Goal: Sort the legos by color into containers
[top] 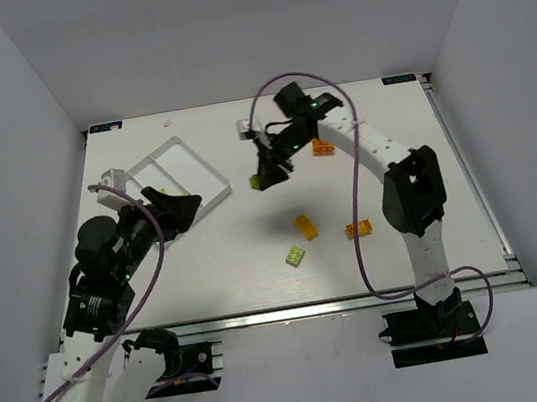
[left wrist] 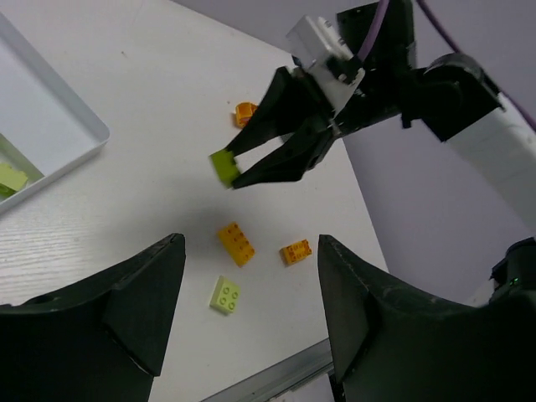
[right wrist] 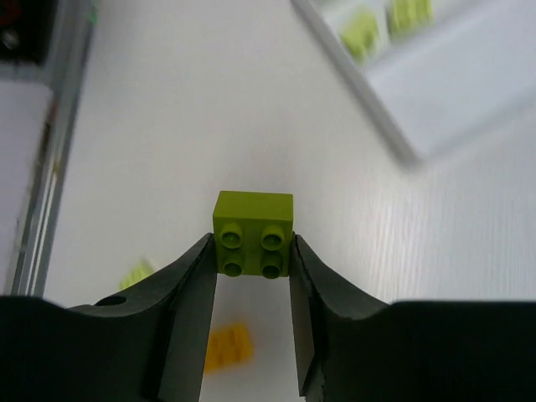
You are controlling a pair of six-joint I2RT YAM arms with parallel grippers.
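My right gripper (top: 263, 176) is shut on a lime lego (right wrist: 254, 233) and holds it above the table, just right of the white tray's (top: 205, 166) near corner. The left wrist view shows the same held lego (left wrist: 224, 166). My left gripper (top: 184, 212) is open and empty, hovering by the tray's near edge. Loose on the table are orange legos (top: 322, 146), (top: 306, 227), (top: 358, 229) and a lime lego (top: 296, 255). Lime legos (right wrist: 360, 33) lie in a tray compartment.
The tray's rim (left wrist: 84, 121) is at the left of the left wrist view, with a lime lego (left wrist: 10, 177) inside. White walls enclose the table on three sides. A metal rail (top: 295, 310) runs along the near edge.
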